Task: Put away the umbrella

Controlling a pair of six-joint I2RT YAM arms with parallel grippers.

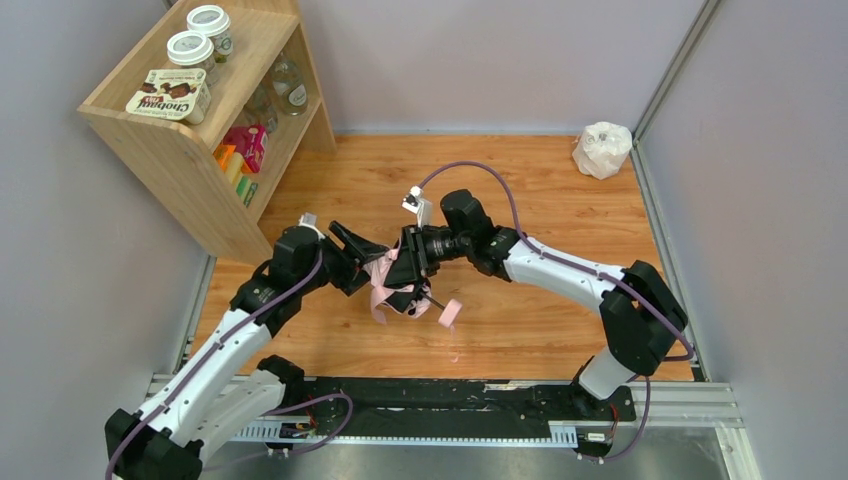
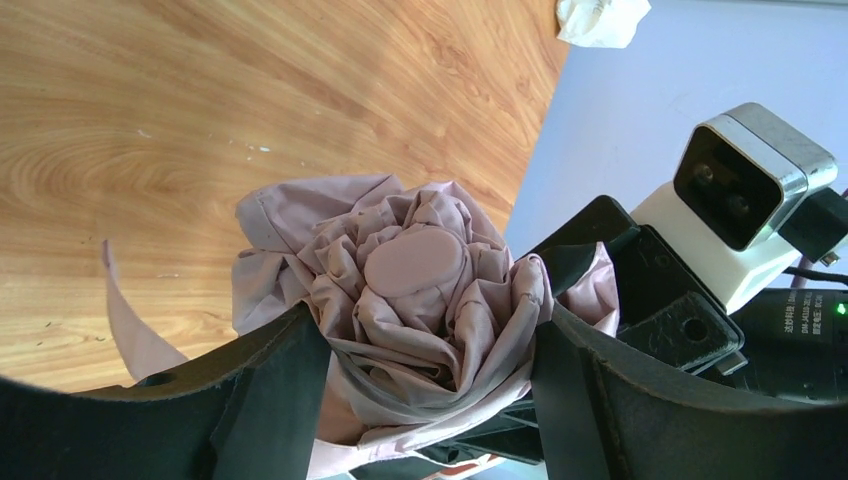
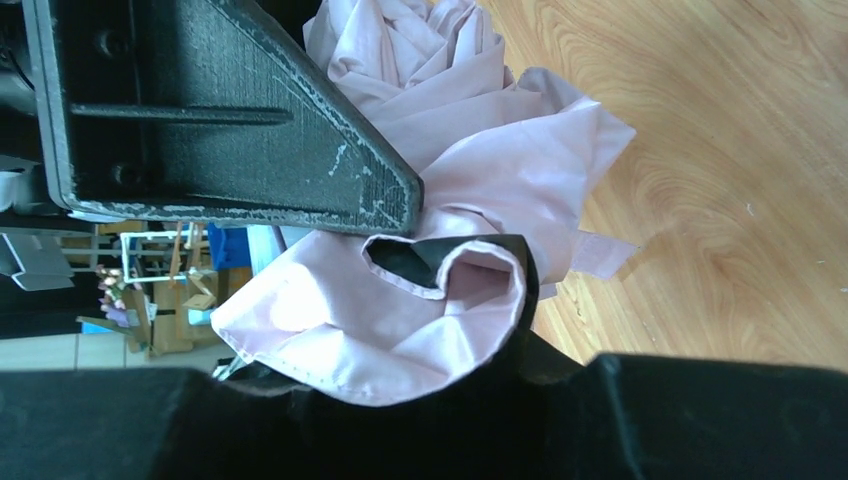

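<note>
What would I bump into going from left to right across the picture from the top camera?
wooden shelf → umbrella held up in the middle → white bag in the far corner

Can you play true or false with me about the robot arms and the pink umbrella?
1. Only the right tool grips the umbrella. True.
2. The umbrella lies on the shelf. False: it is held between the arms, over the table.
3. A white bag sits in the far right corner. True.
4. The shelf's top is bare. False: two jars and a box stand there.
</note>
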